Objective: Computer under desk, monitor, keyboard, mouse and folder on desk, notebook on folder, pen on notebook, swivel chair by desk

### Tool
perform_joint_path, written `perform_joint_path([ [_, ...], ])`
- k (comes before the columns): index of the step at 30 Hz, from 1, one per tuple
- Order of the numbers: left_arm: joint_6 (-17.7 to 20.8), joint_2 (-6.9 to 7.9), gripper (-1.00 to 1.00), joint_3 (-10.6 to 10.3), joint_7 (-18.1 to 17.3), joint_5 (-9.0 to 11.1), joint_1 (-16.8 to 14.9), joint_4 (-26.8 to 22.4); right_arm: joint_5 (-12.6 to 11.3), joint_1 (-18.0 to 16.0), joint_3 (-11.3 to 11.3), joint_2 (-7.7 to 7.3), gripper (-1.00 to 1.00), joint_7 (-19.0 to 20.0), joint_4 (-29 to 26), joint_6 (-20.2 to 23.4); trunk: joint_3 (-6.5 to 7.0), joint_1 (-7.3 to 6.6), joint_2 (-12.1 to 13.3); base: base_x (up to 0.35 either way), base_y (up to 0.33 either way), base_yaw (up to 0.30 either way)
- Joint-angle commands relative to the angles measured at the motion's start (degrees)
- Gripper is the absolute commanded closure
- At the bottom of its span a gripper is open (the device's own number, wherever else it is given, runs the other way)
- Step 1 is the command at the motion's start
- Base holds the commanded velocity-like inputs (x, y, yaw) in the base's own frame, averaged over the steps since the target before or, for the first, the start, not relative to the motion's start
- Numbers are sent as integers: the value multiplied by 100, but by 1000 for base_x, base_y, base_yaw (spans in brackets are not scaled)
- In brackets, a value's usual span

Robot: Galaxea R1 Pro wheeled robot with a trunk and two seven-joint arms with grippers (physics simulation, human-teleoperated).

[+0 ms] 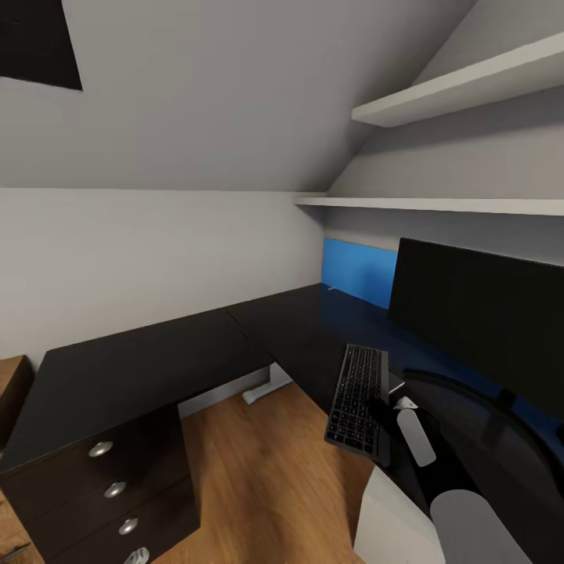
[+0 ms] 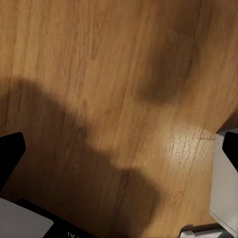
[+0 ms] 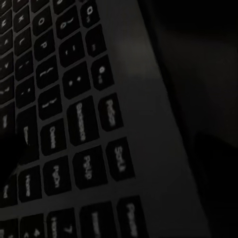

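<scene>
The black L-shaped desk (image 1: 141, 368) runs from the left round to the right, with its drawer unit (image 1: 113, 489) at the near left. The monitor (image 1: 478, 313) stands on the right wing, black screen facing me. In front of it, the silver-grey keyboard (image 1: 356, 395) lies lengthwise at the desk's front edge, its near corner out over the floor. My right gripper (image 1: 381, 413) is at the keyboard's right edge. In the right wrist view the keyboard (image 3: 84, 124) shows very close between dark fingers, which stand wide open over it. My left gripper (image 2: 119, 153) hangs open over bare wooden floor.
A blue wall panel (image 1: 356, 270) sits behind the desk beside the monitor. Two white shelves (image 1: 462, 82) hang above the right wing under the sloped ceiling. A wooden nightstand (image 1: 12, 392) stands at far left. Wooden floor (image 1: 258, 470) lies between the desk wings.
</scene>
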Motion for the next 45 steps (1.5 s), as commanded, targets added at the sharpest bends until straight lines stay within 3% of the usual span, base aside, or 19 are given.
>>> perform_joint_path([
  [1,6,7,-100,-47,50,60,-1,-16,-97,-1,-15,4,-100,-71,182,36,-8,0,-3,-25,26,0],
  [7,6,0,-100,-54,50,59,-1,-18,-89,3,-31,-39,-100,-73,-17,17,-8,0,-3,-11,11,0],
  [10,6,-2,-100,-56,50,59,-1,-18,-86,30,-144,-51,-100,-83,-287,-70,-8,0,-3,-3,4,0],
  [13,-3,48,-100,-76,59,42,97,17,-167,-20,-195,47,-100,-4,-372,-131,-8,0,-3,0,0,0],
  [45,-3,6,-100,-70,55,44,222,17,-239,-26,-233,86,-100,6,-461,-157,-8,0,-3,0,0,0],
])
